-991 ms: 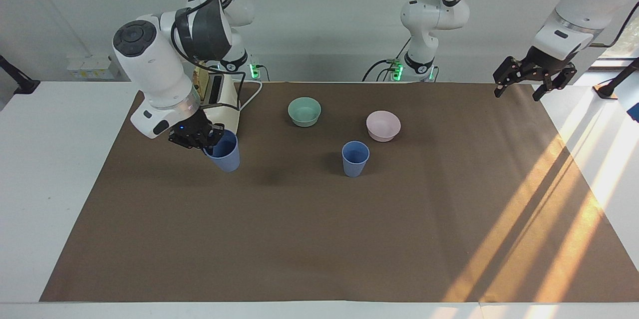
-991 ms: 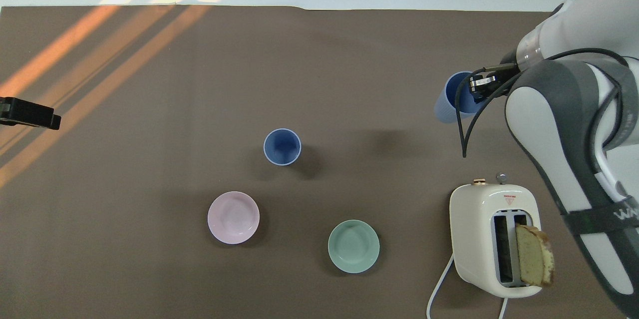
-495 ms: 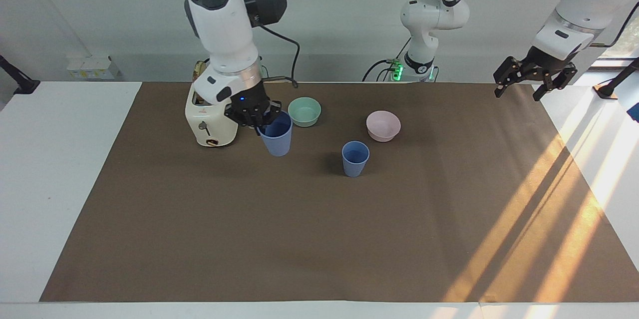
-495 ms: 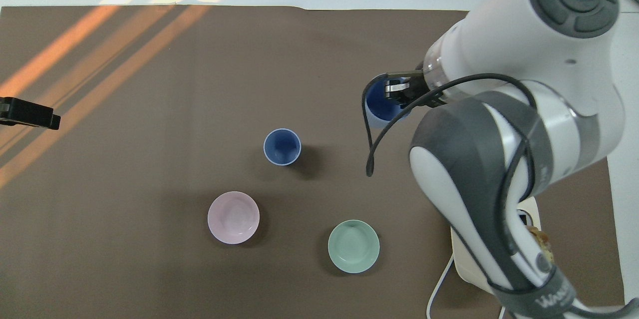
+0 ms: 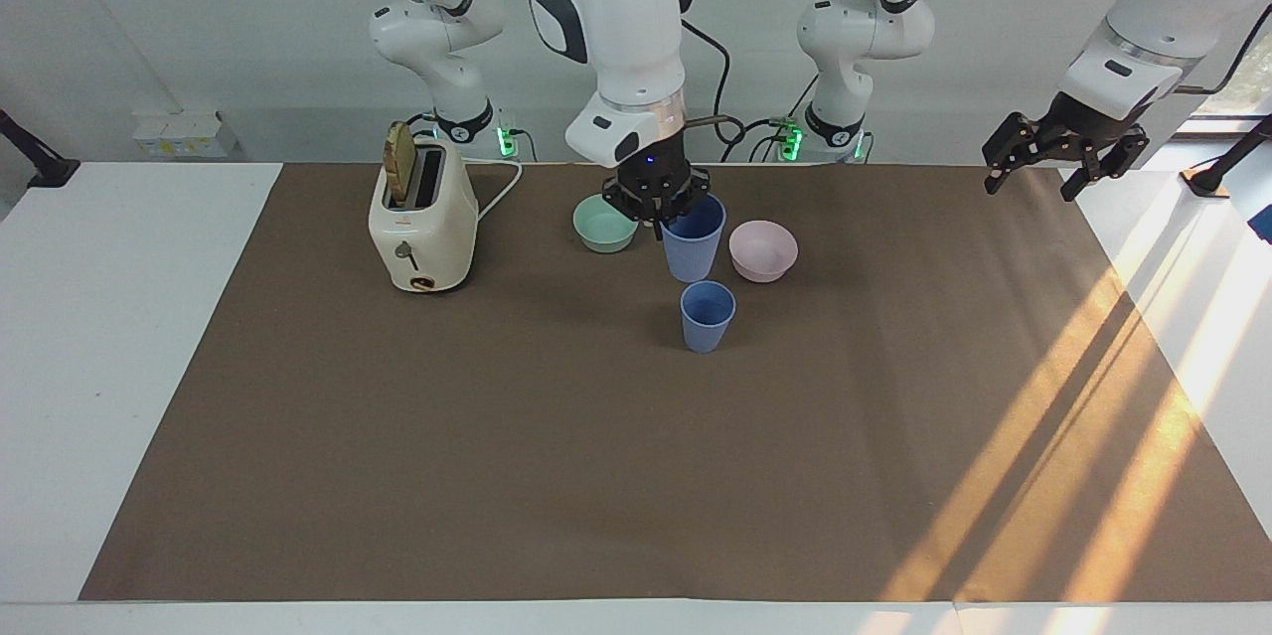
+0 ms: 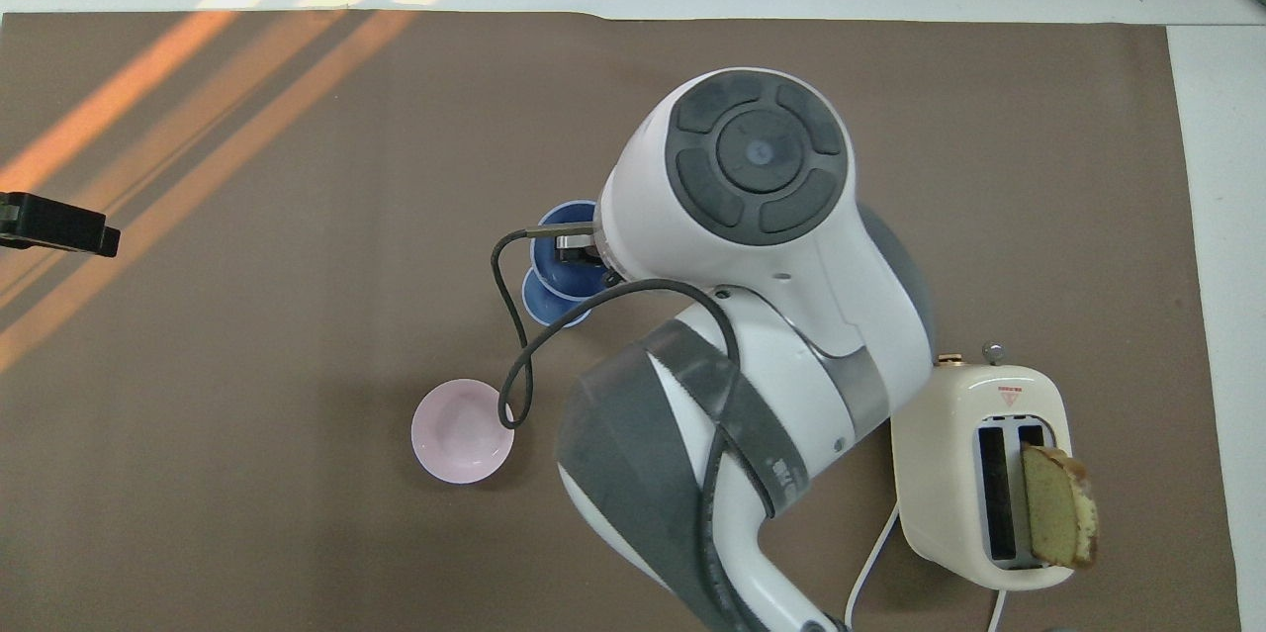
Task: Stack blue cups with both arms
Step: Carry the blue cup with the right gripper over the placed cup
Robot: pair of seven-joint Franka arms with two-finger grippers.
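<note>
Right gripper [image 5: 660, 214] swung in from toaster [image 5: 421, 223] end, fingers clamped on cup rim [image 5: 694, 238], now in air above standing cup [image 5: 708, 316]. Next: align, lower in. Left gripper [image 5: 1063, 158] waits, fingers spread, empty.

A white table [image 5: 60, 337] carries a brown mat [image 5: 636, 476], on which stand a cream toaster [image 5: 421, 228] toward the right arm's end, a mint-green bowl [image 5: 599, 226], a pale pink bowl [image 5: 763, 250] and one blue cup [image 5: 707, 316] farther out.
</note>
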